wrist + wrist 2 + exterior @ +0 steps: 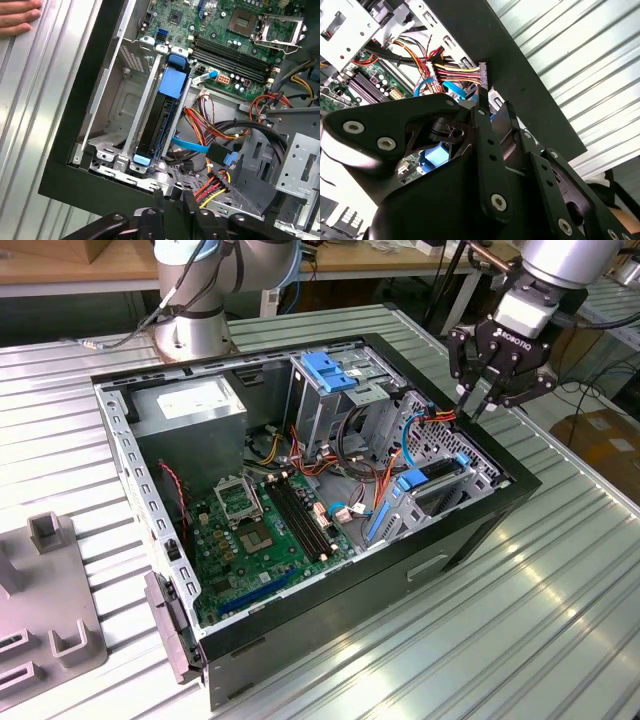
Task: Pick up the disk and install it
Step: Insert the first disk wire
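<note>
Grey fixture blocks (50,620) sit nearest the lens, at the exterior view's left, on a ribbed, silvery metal table (500,620) that reflects the overhead light. Behind them lies an open black computer case (440,550) on its side, its green motherboard (260,530) exposed. The disk (159,115) stands on edge in a slot of the grey metal drive cage (125,100) along the case wall, its blue rail and blue end cap showing in the first wrist view. Red, yellow and orange cables (215,135) run just beside the cage. The black gripper (473,405) hangs over the case's far corner at the exterior view's right, above the cage and apart from the disk. Its jaws are drawn together and hold nothing. White lettering marks the gripper's body. A pale label tops the power supply (190,410), its print too small to read. A person's hand (17,17) rests flat on the table outside the case. Farther back, the arm's grey base (195,330) is bolted to the table. Wooden benches (60,265) and a cardboard box (600,440) fill the workshop beyond.
</note>
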`<move>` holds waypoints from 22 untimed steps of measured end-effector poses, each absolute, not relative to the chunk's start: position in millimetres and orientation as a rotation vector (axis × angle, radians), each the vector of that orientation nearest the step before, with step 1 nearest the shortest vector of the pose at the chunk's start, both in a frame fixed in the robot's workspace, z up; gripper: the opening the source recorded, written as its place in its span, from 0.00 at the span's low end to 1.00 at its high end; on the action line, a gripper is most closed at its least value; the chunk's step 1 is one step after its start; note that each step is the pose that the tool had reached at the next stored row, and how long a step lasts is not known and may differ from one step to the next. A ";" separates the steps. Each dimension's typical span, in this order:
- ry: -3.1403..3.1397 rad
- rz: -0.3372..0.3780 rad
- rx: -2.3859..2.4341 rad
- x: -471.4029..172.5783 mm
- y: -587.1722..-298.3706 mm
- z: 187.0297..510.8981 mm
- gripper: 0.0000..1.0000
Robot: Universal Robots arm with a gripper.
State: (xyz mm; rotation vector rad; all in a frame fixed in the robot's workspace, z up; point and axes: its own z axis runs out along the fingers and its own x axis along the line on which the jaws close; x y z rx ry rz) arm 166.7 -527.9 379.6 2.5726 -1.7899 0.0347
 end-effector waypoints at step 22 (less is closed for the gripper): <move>-1.089 0.061 2.937 173.0 -509.6 365.7 0.30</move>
